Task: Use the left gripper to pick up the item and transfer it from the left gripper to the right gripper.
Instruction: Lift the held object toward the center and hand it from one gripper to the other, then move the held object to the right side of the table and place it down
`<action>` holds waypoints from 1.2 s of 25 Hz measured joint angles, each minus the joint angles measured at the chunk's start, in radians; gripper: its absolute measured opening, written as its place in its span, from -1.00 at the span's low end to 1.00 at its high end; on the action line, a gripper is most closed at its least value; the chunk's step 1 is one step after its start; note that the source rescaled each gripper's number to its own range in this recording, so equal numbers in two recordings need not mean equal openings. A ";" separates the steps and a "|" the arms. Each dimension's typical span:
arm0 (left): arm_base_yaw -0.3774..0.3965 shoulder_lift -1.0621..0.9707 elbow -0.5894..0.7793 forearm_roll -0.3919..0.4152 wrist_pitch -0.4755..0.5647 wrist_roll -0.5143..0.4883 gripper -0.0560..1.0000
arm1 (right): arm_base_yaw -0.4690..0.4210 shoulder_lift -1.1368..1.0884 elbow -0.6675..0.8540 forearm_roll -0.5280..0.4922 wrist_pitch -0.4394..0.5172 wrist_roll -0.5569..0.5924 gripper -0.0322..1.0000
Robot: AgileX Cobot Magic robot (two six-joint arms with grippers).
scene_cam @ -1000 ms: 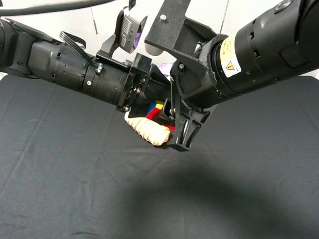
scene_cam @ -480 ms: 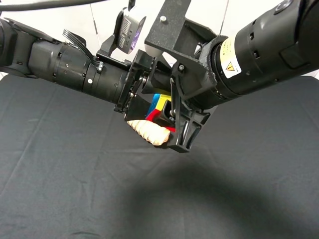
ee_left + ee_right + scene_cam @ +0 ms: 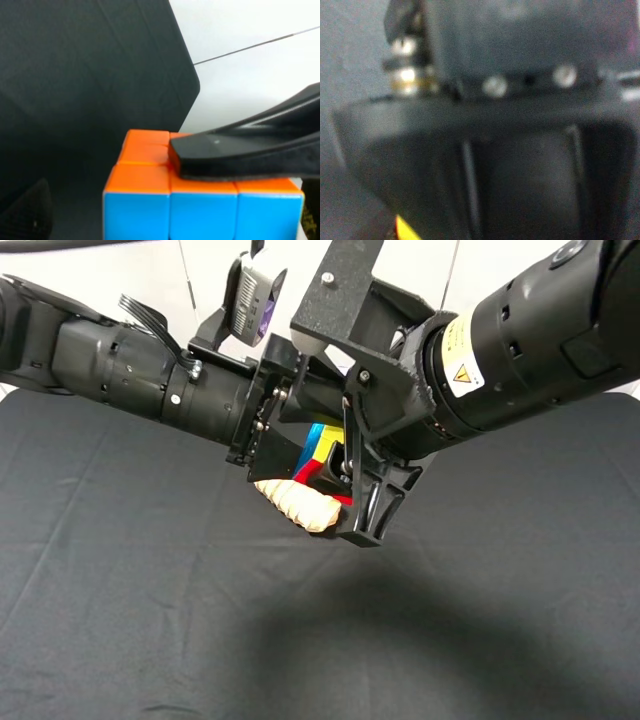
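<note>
The puzzle cube point(image 3: 321, 446) hangs in mid-air between my two grippers, with yellow, blue and red faces showing. My right gripper point(image 3: 340, 468) comes in from the right and is shut on it. In the left wrist view one black finger point(image 3: 240, 155) of the right gripper presses on the orange face of the cube point(image 3: 200, 212), above its blue face. My left gripper point(image 3: 298, 445) faces the cube from the left with its jaws spread; a gap shows beside the cube. The right wrist view is blurred and filled by the left gripper's black body point(image 3: 495, 150).
A ribbed tan roll point(image 3: 297, 504) lies on the black cloth point(image 3: 150, 590) right under both grippers. The cloth's far edge meets a white wall point(image 3: 260, 75). Both arms cross above the middle of the table.
The left arm has drawn back a little to the left and up, away from the cube. The cube stays with the right gripper and shows more of its yellow and blue faces.
</note>
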 joint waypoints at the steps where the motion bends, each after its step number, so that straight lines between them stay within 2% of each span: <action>1: 0.001 -0.001 0.000 0.000 0.005 -0.001 0.91 | 0.000 0.000 0.000 0.000 0.000 0.000 -0.86; 8: 0.001 -0.064 0.000 0.046 0.004 -0.010 0.92 | 0.000 0.000 0.000 0.000 0.001 0.000 -0.86; 15: 0.024 -0.118 0.000 0.202 -0.009 -0.117 0.92 | 0.000 0.000 0.000 0.000 0.000 0.000 -0.86; 24: 0.194 -0.212 0.000 0.279 0.084 -0.160 0.92 | 0.000 0.000 0.000 0.000 0.000 0.000 -0.86; 26: 0.226 -0.253 0.000 0.319 0.096 -0.183 0.92 | 0.000 0.000 0.000 0.000 0.000 0.000 -0.86; 30: 0.298 -0.356 0.000 0.467 0.110 -0.277 0.92 | 0.000 0.000 0.000 0.000 0.000 0.000 -0.86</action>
